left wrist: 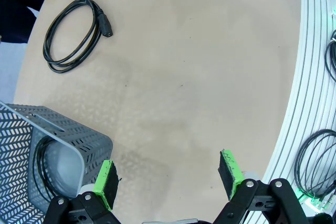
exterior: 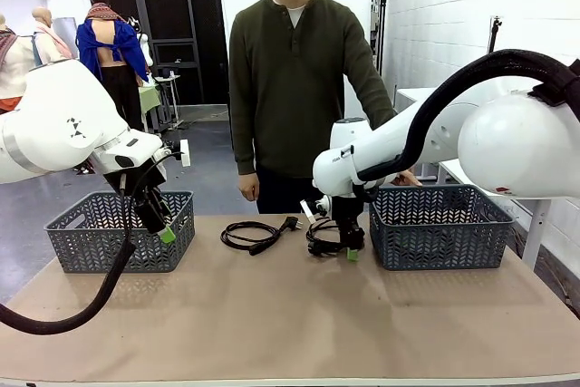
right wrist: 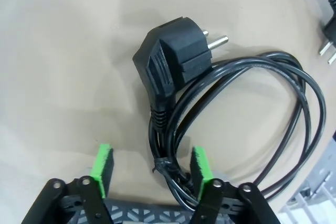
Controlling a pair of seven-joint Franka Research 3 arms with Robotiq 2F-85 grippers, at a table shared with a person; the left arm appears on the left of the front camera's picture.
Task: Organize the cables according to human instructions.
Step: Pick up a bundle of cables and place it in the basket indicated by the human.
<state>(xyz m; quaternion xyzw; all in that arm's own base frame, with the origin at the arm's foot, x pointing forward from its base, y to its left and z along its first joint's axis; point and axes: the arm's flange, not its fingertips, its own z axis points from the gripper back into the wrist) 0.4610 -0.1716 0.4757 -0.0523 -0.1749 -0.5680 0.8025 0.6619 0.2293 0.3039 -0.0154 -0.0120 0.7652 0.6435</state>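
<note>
Beneath the right gripper (right wrist: pixel 151 150), you lose the lower loops of the power cord (right wrist: pixel 168 56) behind its fingers; black coils (chunky two-pin plug) sit between half-spread jaws. Left gripper (left wrist: pixel 168 161) gapes wide.

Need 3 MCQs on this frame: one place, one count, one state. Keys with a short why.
1. Where is the right end effector?
A) raised above the table's middle
B) down at a cable beside the right basket
C) parked off the table

2. How many grey baskets stand on the table?
A) one
B) two
C) three

3. The left end effector is:
A) open and empty
B) shut on a cable
C) shut on a basket rim

Key:
1 B, its green pads straddle the cable's cords.
2 B, the left basket and the right basket.
3 A, its pads stand wide apart over bare table.
</note>
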